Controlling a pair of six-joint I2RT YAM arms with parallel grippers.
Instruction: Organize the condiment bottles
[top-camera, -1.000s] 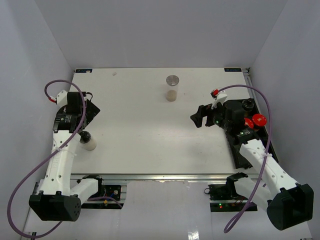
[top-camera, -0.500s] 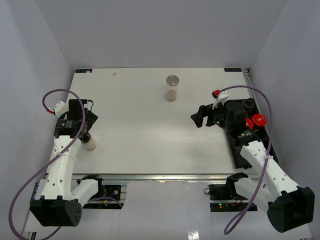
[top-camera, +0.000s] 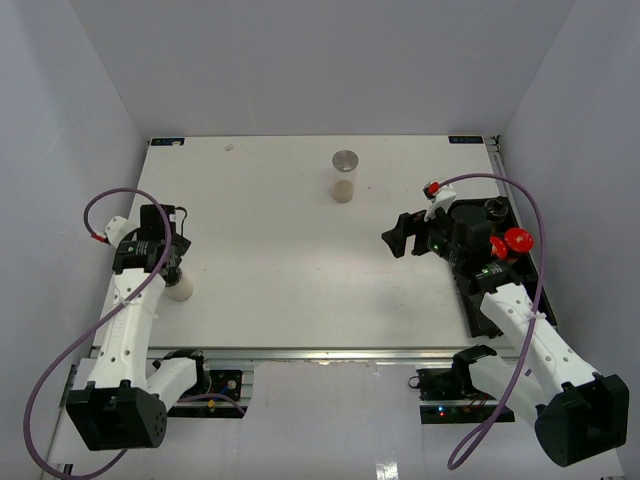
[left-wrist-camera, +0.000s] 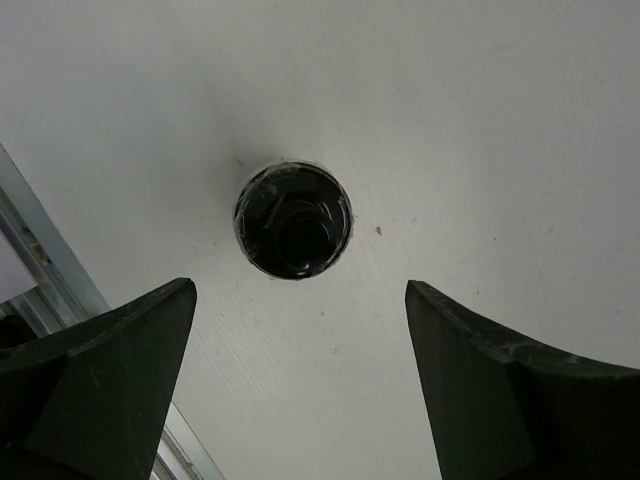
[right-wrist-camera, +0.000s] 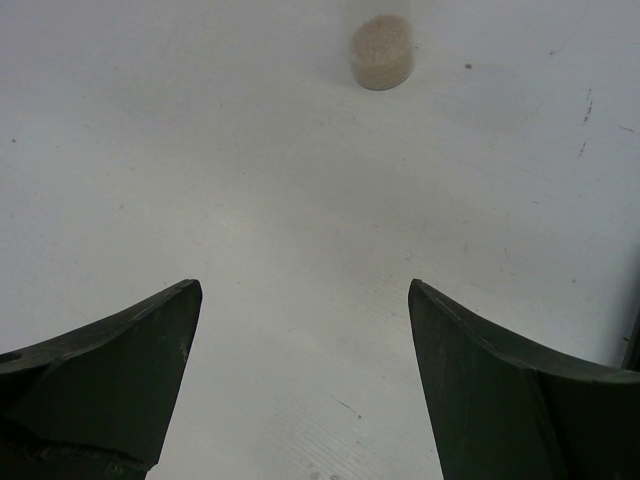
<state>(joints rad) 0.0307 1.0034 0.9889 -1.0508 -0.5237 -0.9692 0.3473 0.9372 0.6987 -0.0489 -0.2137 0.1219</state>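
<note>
A black-capped condiment bottle (top-camera: 180, 290) with a pale body stands upright near the table's left edge. In the left wrist view its cap (left-wrist-camera: 293, 222) lies just ahead of my left gripper (left-wrist-camera: 298, 290), which hangs open above it without touching. From the top view the left gripper (top-camera: 168, 268) partly covers this bottle. A clear bottle with a silver lid (top-camera: 345, 175) stands at the back middle, and its base (right-wrist-camera: 383, 50) shows far ahead of my open, empty right gripper (right-wrist-camera: 303, 288). Red caps (top-camera: 514, 240) show in the black tray (top-camera: 478, 312), behind the right gripper (top-camera: 395, 238).
The long black tray runs along the table's right edge, partly under my right arm. The table's metal rail (left-wrist-camera: 40, 260) lies close to the left of the black-capped bottle. A purple cable (top-camera: 520, 200) loops over the tray.
My left arm has drawn back toward the near edge and now hangs over the black-capped bottle. The right arm and the bottles have not moved.
</note>
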